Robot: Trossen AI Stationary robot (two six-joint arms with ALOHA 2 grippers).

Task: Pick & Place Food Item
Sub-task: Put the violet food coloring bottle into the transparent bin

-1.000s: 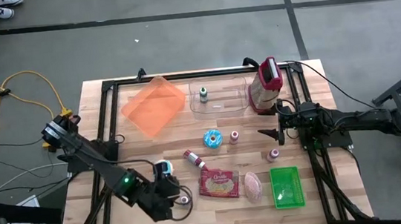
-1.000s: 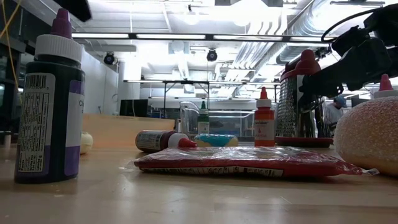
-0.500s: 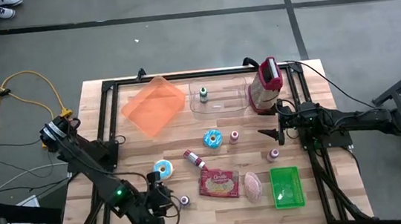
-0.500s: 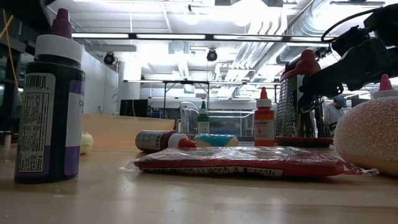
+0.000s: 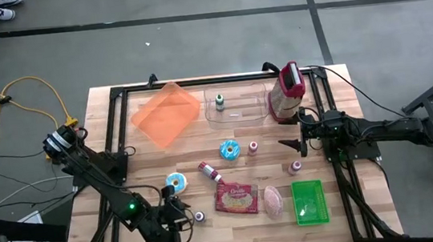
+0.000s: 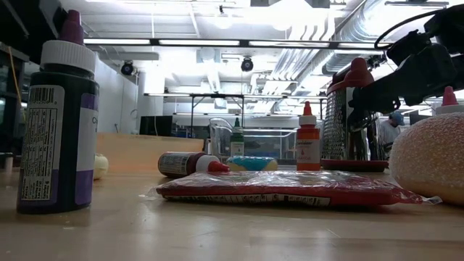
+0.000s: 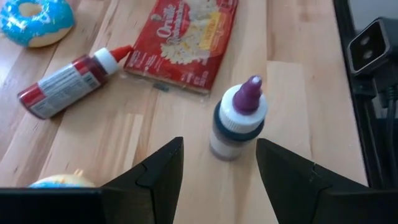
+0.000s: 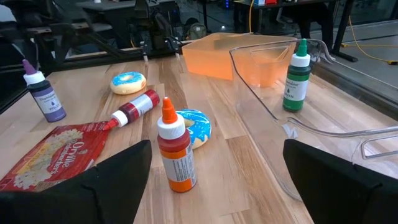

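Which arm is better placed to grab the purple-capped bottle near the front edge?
Left. Its gripper sits just left of the purple-capped bottle, jaws open and lined up on it. The right gripper waits across the table near the orange-capped bottle.

Purple bottle [image 7: 237,122] upright between left claw [image 7: 219,163] fingers; popcorn bag [image 7: 183,38] crowds beyond.

On my tabletop [image 5: 164,155], 1 metal grater [image 5: 287,93], 1 green basket [image 5: 309,202], 1 orange tray [image 5: 167,114].

Setting: robotics lab | Evidence: exposed ceiling ducts [image 6: 377,29]; concrete floor [image 5: 193,51]; framed wooden table [image 5: 203,150]; loose yellow cable [image 5: 11,86]
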